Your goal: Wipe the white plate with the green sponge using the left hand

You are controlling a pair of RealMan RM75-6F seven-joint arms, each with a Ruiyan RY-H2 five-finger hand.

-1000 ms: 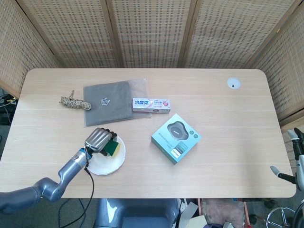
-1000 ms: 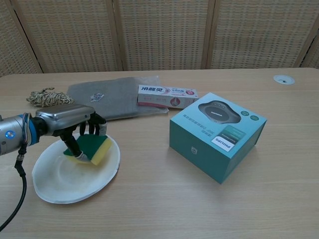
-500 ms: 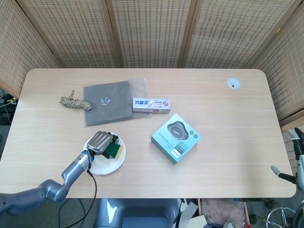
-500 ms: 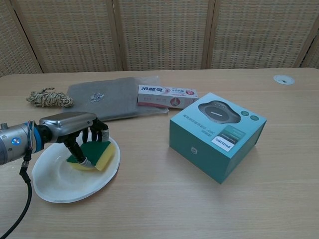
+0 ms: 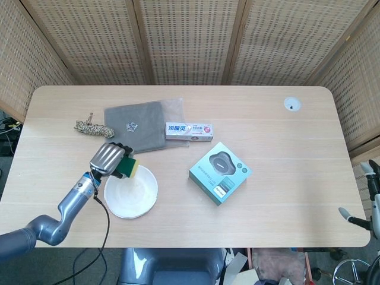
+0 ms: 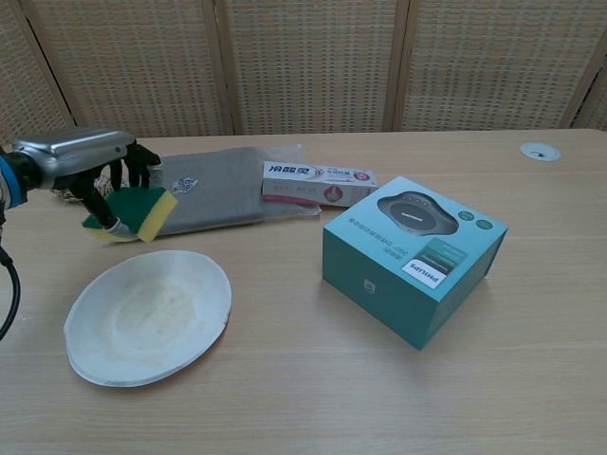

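Observation:
The white plate point(image 5: 132, 193) point(image 6: 147, 315) lies near the table's front left, uncovered. My left hand point(image 5: 108, 159) point(image 6: 83, 161) holds the green-and-yellow sponge point(image 5: 129, 168) point(image 6: 139, 212) in the air, above and just behind the plate's far left rim. The sponge is tilted, its green face turned toward the hand and its yellow side outward. It does not touch the plate. My right hand is at the right edge of the head view.
A grey cloth pouch point(image 5: 135, 127) point(image 6: 213, 188) lies just behind the hand. A rope bundle point(image 5: 92, 128) is to its left, a toothpaste box point(image 5: 189, 131) point(image 6: 318, 183) to its right. A teal boxed device point(image 5: 219, 173) point(image 6: 413, 259) stands right of the plate.
My left hand has lifted the sponge off the plate and carried it up and back to the left. The plate now lies bare.

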